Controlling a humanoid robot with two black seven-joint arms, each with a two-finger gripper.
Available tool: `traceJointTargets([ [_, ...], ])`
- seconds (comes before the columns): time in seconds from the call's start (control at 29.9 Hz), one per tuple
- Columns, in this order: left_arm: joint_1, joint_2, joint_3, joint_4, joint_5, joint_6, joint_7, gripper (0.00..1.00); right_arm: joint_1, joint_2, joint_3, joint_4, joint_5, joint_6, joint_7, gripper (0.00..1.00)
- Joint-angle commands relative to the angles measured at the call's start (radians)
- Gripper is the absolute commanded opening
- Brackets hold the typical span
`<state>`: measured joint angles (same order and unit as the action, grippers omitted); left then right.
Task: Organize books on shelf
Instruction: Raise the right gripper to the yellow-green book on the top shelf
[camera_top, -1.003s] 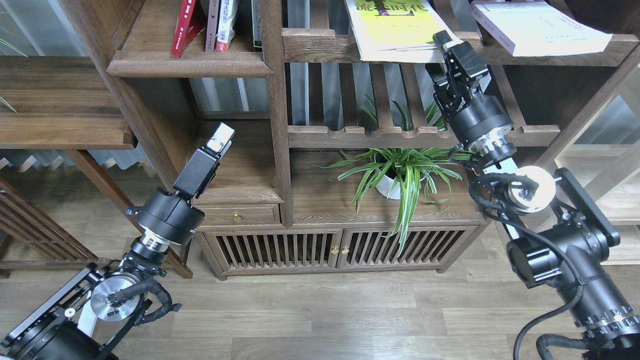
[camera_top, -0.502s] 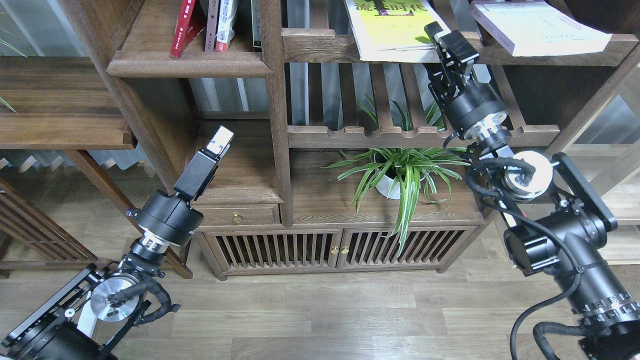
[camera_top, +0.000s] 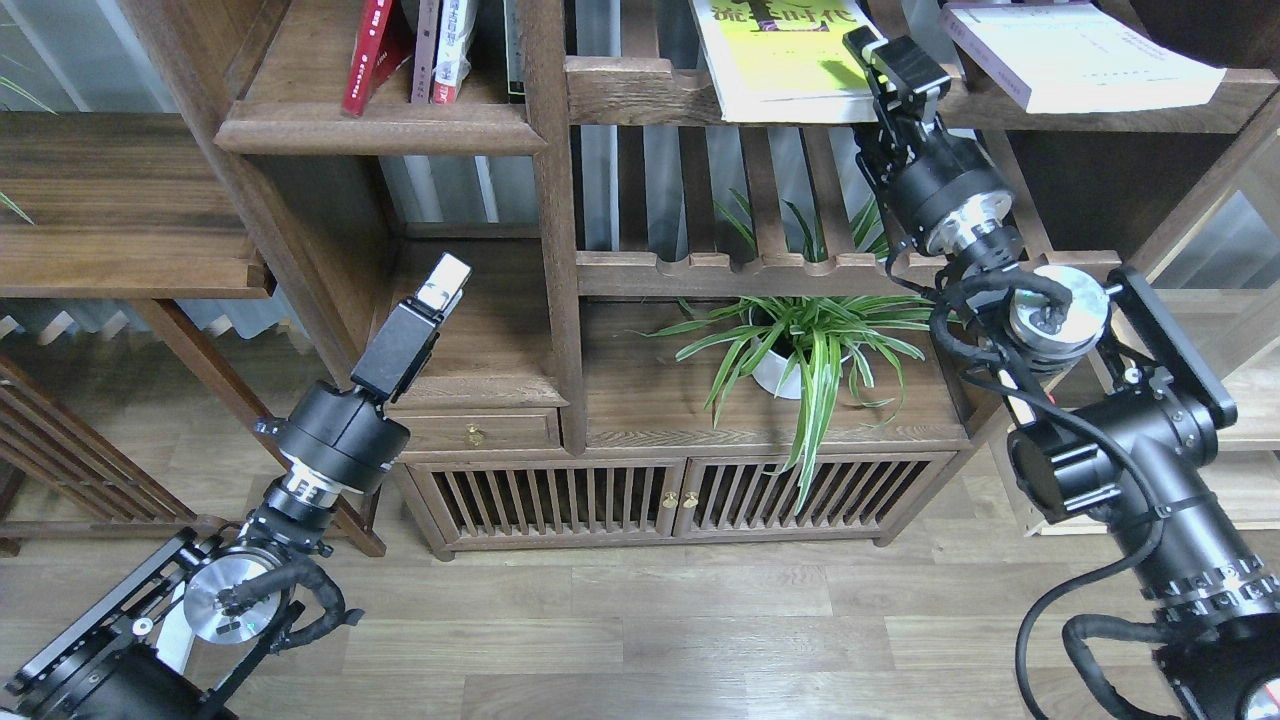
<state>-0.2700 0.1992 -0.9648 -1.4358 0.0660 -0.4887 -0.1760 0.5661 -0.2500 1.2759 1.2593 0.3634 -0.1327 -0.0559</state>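
Observation:
A large yellow-white book (camera_top: 775, 60) with black characters lies flat on a slatted upper rail, its lower edge overhanging. My right gripper (camera_top: 890, 60) is at the book's lower right corner, fingers apart, with one white-padded finger (camera_top: 866, 46) above the cover. A thick pale white-lavender book (camera_top: 1075, 55) lies flat further right. A small red book (camera_top: 365, 55) leans with other upright books on the shelf (camera_top: 380, 130), the solid dark board at upper left. My left gripper (camera_top: 445, 275) hangs low in front of a lower compartment, holding nothing; its fingers overlap from this angle.
A potted spider plant (camera_top: 800, 350) stands on the cabinet top below the right arm. Scalloped slatted rails (camera_top: 760, 270) cross the middle. Beneath are a small drawer (camera_top: 475, 430) and slatted cabinet doors (camera_top: 680, 495). A wooden side board (camera_top: 120, 230) juts in at left.
My right gripper has shifted slightly left at the yellow-white book's corner. The left arm has stayed still.

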Motion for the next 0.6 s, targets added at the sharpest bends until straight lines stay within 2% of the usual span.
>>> traceJointTargets([
  [0.0,0.000,-0.004,0.000,0.000,0.000,0.000,0.000,0.99,0.008,0.006,0.000,0.000,0.000,-0.021,0.001,0.67],
  [0.23,0.000,-0.004,0.000,0.000,0.000,0.000,0.000,0.99,0.006,0.003,0.002,0.000,-0.001,-0.025,0.005,0.53],
  [0.47,0.000,-0.004,0.000,0.000,0.000,0.000,0.000,0.99,-0.008,0.009,0.011,0.000,-0.001,-0.005,0.018,0.26],
  [0.57,0.000,-0.004,0.000,-0.002,0.000,0.000,0.000,0.99,-0.026,0.012,0.016,-0.001,-0.001,0.053,0.025,0.11],
])
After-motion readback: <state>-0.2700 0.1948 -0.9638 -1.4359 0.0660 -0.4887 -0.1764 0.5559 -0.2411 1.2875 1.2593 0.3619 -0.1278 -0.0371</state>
